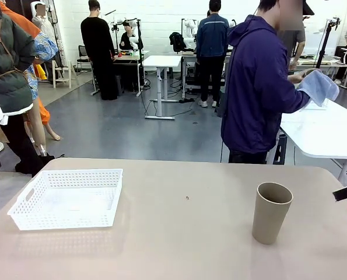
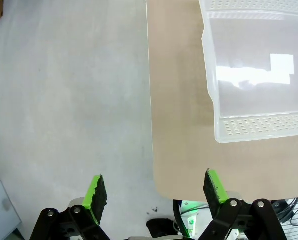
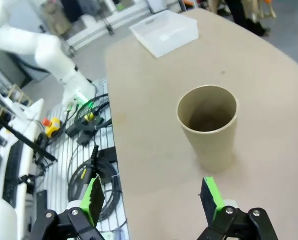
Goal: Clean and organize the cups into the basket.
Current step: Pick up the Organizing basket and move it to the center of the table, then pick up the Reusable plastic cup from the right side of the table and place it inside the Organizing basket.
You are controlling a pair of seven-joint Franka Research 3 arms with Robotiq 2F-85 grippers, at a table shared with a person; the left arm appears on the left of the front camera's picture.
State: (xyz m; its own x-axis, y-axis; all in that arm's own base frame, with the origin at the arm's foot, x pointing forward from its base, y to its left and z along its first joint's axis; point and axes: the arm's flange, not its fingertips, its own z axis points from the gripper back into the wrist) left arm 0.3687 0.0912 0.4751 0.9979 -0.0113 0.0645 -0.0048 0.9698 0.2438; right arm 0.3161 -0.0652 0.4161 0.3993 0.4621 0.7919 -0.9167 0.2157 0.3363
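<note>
Sitting upright on the table (image 1: 185, 248): tan cup (image 1: 270, 212), well apart from the white basket (image 1: 68, 198); left pincer (image 2: 155, 186) and right pincer (image 3: 152, 194) both released.

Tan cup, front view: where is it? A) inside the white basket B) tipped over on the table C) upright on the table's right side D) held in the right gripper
C: the tan cup stands upright on the table, on its right side and well apart from the white basket.
</note>
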